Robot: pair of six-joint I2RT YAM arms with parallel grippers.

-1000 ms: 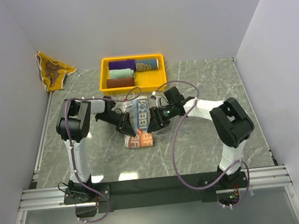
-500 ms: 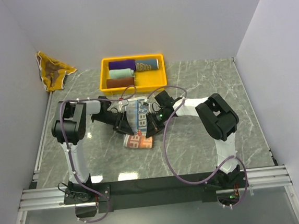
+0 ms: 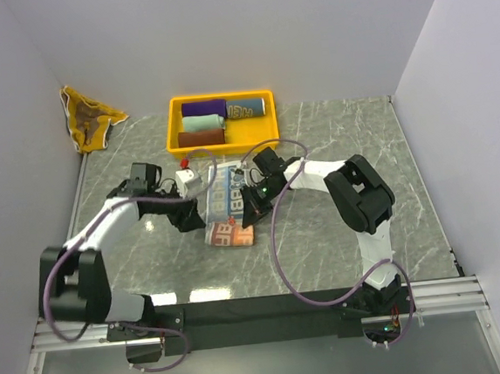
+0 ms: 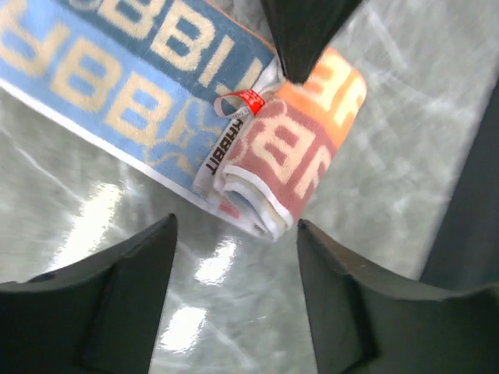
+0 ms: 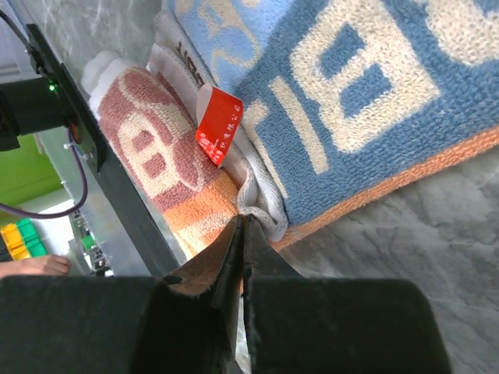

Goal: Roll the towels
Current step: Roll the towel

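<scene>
Towel (image 3: 225, 200) in blue with pale block lettering lies on the marble table (image 3: 334, 222), midway between the two arms. Its near end is wound into a short pink-and-orange roll (image 4: 288, 156), and a small red tag (image 5: 218, 125) sticks out beside it. The left gripper (image 4: 236, 234) hovers just short of that roll, jaws apart and nothing between them. The right gripper (image 5: 242, 230) meets the cloth from the opposite side. Its fingers are pressed together with their tips at the orange hem beside the roll; whether any fabric is caught between them cannot be told. At the back of the table a yellow tray (image 3: 225, 146) holds four rolled pieces: a purple towel (image 3: 204, 107), a mint towel (image 3: 202, 121), a maroon towel (image 3: 202, 137) and a second blue lettered towel (image 3: 247, 108). A yellow-and-brown towel (image 3: 91, 122) lies crumpled against the left wall, well apart from the others.
</scene>
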